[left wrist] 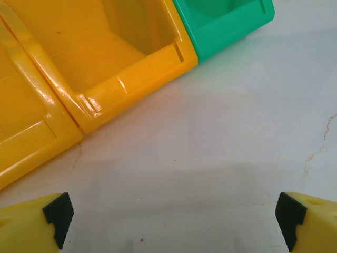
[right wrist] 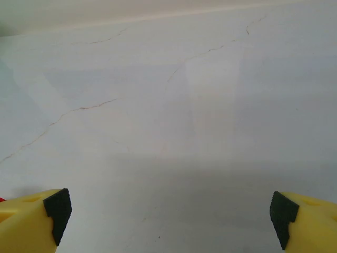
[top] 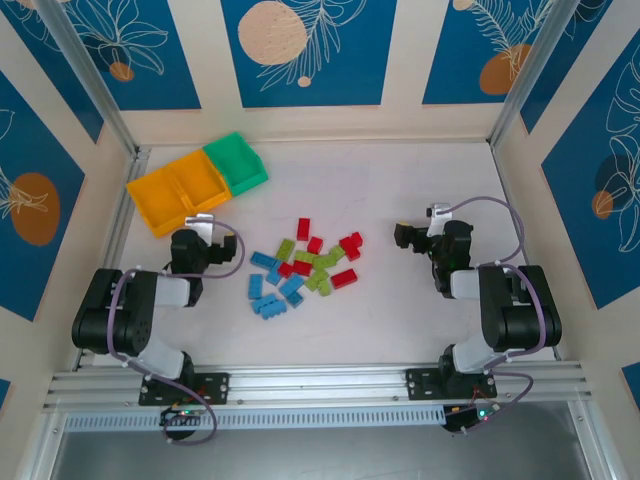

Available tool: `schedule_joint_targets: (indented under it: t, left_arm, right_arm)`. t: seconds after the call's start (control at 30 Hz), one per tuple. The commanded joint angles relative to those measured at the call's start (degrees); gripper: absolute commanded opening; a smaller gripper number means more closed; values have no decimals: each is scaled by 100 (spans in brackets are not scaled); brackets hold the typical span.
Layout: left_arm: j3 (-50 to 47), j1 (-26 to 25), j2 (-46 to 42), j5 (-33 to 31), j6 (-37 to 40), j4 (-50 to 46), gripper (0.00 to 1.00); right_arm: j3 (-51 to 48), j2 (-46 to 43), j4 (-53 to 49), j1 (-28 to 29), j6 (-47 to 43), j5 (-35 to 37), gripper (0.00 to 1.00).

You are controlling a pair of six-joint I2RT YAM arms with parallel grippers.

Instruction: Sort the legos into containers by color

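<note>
Left gripper [left wrist: 174, 219] and right gripper [right wrist: 171, 216]: jaws spread apart, empty. Legos [top: 305, 265] between them, nearer left, off its right; bins [left wrist: 137, 74] just ahead of left.

Top view high, looking down, left wrist close, sharing the containers [top: 180, 190], right wrist close over table [right wrist: 184, 116].
</note>
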Motion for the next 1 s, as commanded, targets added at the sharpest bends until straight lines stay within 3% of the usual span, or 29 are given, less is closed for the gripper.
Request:
schedule_joint_targets:
  t: [0.0, 0.53, 0.63, 0.7, 0.77, 0.83, 0.97]
  left_arm:
    - [116, 65, -56, 129, 61, 89, 100]
    - [86, 65, -75, 123, 66, 130, 100]
    - [160, 15, -397, 72, 119, -304, 99]
    - [399, -9, -917, -185, -57, -1296, 100]
    - [564, -14, -1459, -300, -341, -2099, 100]
    - [733, -45, -1987, -400, -915, -2993, 100]
    - [1414, -237, -2769, -356, -2414, -5239, 100]
  right_arm:
    - [78, 14, 67, -6, -138, -34, 99]
    - [106, -94, -16, -20, -127, -65, 99]
    - [529, -872, -1473, 134, 53, 577, 99]
    - [1061, -1472, -3064, 207, 1001, 1319, 99]
    - [1532, -1965, -4386, 214, 1847, 1428, 99]
    - [1959, -2288, -5633, 229, 2658, 1270, 98]
    - [2519, -2602, -6839, 510, 3068, 326, 96]
